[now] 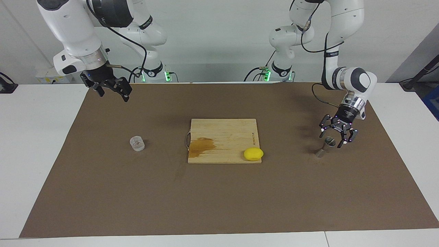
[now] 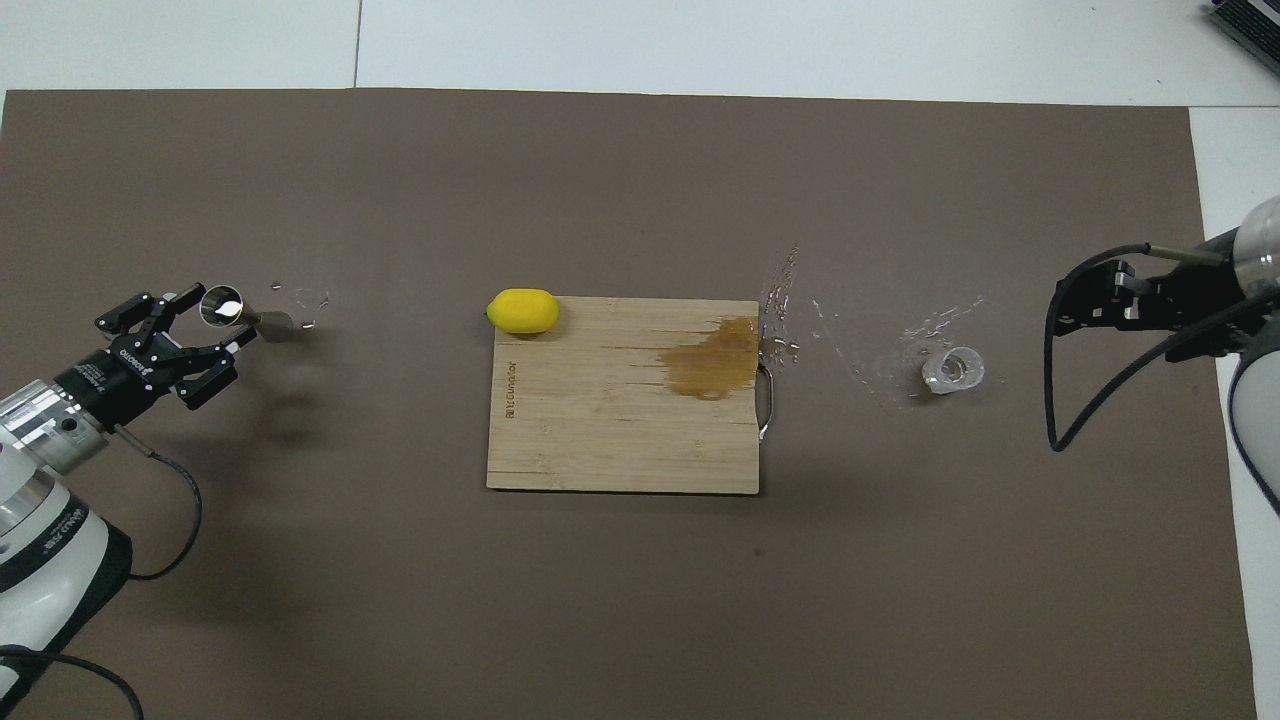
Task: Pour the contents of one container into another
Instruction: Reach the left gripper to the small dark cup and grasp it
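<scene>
The clear cup (image 1: 137, 143) (image 2: 953, 369) stands on the brown mat toward the right arm's end of the table. The steel jigger (image 1: 325, 146) (image 2: 224, 306) stands upright toward the left arm's end. My left gripper (image 1: 333, 138) (image 2: 215, 318) is low at the jigger's upper cone, one finger on each side of the rim. A small gap still shows, so it is open. My right gripper (image 1: 111, 93) (image 2: 1088, 298) hangs open and holds nothing, up in the air over the mat's right-hand edge, well away from the cup.
A wooden cutting board (image 1: 223, 130) (image 2: 620, 440) lies mid-table with a brown wet stain. A yellow lemon (image 1: 253, 154) (image 2: 523, 311) sits on its corner toward the jigger. Water droplets (image 2: 850, 330) dot the mat between board and cup.
</scene>
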Motion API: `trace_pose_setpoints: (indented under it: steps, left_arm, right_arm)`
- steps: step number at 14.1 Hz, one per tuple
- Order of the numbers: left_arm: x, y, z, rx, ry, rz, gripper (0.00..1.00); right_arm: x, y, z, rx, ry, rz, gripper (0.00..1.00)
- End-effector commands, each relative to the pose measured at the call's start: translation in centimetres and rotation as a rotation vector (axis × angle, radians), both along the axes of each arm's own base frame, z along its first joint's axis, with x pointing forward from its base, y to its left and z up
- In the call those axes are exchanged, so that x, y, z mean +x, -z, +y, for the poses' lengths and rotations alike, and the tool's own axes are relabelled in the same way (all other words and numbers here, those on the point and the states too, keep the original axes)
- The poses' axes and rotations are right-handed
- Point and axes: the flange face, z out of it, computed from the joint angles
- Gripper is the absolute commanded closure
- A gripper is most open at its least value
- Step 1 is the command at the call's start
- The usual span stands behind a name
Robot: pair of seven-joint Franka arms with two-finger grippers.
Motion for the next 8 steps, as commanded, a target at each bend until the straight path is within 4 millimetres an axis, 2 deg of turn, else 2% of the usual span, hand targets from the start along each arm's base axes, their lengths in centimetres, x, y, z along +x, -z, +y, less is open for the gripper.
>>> trace_pose_setpoints:
  steps: [1,6,7,8]
  left_arm:
    - [0.25,0.19,-0.65,0.003,-0.014,0.001,0.23]
    - [0.19,0.17,-0.58,0.001,-0.016,0.002,0.42]
    - [0.23,0.11,-0.49,0.0,-0.019,0.002,0.51]
    - [0.23,0.11,-0.49,0.0,-0.019,0.002,0.76]
  right_arm:
    - [-0.63,-0.02,-0.08,0.005,-0.026,-0.005,0.0]
    - [-0.68,-0.03,-0.16,0.004,-0.019,-0.005,0.0]
    - [-0.68,-0.03,-0.16,0.004,-0.019,-0.006,0.0]
    - [-0.68,-0.03,-0.16,0.004,-0.019,-0.006,0.0]
